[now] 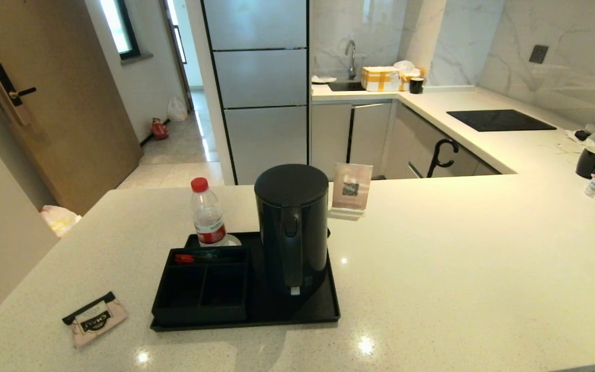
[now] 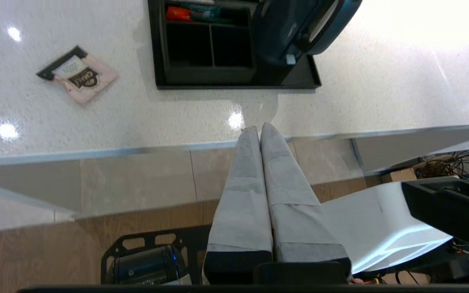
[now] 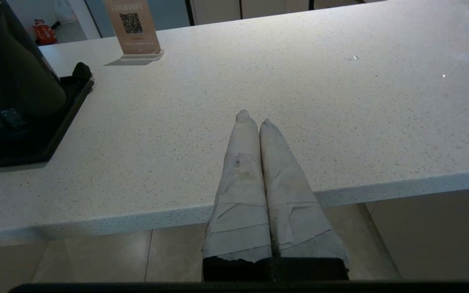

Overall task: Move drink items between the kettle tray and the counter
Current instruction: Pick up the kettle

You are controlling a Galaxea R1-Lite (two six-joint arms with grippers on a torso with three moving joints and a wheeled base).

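From the head camera, neither arm shows. A black kettle tray (image 1: 323,310) sits on the pale speckled counter (image 1: 457,268), toward its near edge and left of middle. The tall black kettle (image 1: 291,227) stands upright on the tray's right half, handle facing the near edge. A divided black box (image 1: 202,287) fills the tray's near-left corner, and a red-capped water bottle (image 1: 207,214) stands at its far-left corner. The pink tea sachet (image 1: 95,319) lies flat on the counter, left of the tray and apart from it, close to the near edge. A small sign stand (image 1: 351,188) sits just beyond the tray.

From the left wrist camera, the left gripper (image 2: 255,129) hangs at the counter's near edge, its two wrapped fingers pressed together and empty. The sachet (image 2: 79,74) lies well off to one side of it, with the tray's near rim (image 2: 238,85) straight ahead.

From the right wrist camera, the right gripper (image 3: 253,118) rests closed and empty at the near edge, right of the tray's right rim (image 3: 67,106).

The sachet looks like the piece left to move, likely into the box. To do this well, the left gripper would need to open, travel along the near edge to the sachet, and come down over the black band. The packet is thin, so the fingers should pinch low, perhaps tipping one edge up first.
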